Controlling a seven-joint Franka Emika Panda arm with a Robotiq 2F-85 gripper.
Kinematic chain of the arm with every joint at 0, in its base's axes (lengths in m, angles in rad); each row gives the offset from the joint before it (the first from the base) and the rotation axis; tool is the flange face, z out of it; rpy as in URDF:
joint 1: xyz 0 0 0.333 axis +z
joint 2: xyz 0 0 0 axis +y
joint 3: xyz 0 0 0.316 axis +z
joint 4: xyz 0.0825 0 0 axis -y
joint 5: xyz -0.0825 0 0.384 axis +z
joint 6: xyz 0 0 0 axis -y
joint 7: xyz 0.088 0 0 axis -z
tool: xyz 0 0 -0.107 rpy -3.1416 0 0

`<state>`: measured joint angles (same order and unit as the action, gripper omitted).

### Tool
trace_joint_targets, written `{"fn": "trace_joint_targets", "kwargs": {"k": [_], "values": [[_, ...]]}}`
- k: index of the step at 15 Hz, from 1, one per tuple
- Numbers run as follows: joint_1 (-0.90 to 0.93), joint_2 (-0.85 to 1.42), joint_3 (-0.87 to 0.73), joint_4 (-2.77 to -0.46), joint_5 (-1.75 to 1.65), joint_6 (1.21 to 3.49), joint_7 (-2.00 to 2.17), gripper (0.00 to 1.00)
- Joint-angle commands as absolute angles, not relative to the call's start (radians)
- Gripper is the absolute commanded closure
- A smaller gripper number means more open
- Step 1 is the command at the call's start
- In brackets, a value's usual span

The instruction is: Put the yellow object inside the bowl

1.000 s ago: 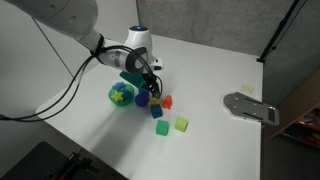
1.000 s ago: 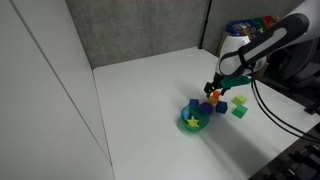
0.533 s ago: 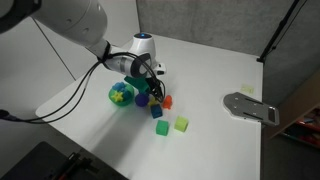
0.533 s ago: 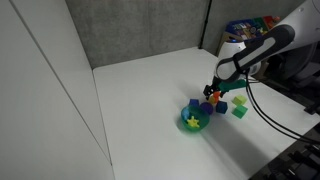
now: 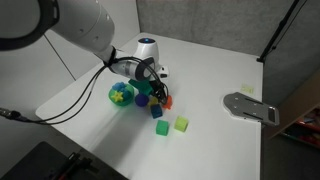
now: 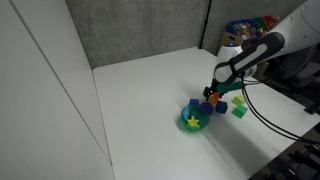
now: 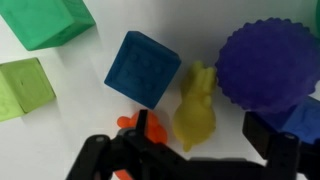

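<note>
In the wrist view the yellow object [image 7: 195,105] is a small yellow toy lying on the white table. It lies between a blue cube [image 7: 142,68] and a purple bumpy ball [image 7: 268,65]. My gripper [image 7: 205,130] is open, with one finger on each side of the yellow object and not closed on it. In both exterior views the gripper [image 5: 152,88] [image 6: 217,93] is low over the block cluster, just beside the teal-green bowl [image 5: 112,98] [image 6: 184,125]. The bowl holds some small coloured pieces. The yellow object shows just below the gripper in the first exterior view.
An orange piece [image 7: 130,124] lies below my left finger. A green cube [image 7: 48,22] and a lime-green cube [image 7: 22,88] [image 5: 181,124] lie nearby. A grey flat plate [image 5: 250,107] lies further along the table. Grey walls stand behind the table.
The gripper has come down and shifted slightly toward the block cluster beside the bowl. The blocks and bowl have not moved.
</note>
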<state>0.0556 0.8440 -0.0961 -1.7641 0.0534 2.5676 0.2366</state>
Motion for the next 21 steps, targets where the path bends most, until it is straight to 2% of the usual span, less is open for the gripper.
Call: {"fn": "trace_joint_targets", "kwargs": {"k": [1,7,11,21], "values": [[0.055,0.875,-0.094,-1.719,0.052,2.560,0.246,0.34],[0.050,0.849,-0.086,-1.739,0.058,2.572,0.236,0.81],[0.055,0.788,-0.078,-1.778,0.058,2.586,0.231,0.91],[0.083,0.571,-0.052,-1.926,0.048,2.590,0.216,0.91]]}}
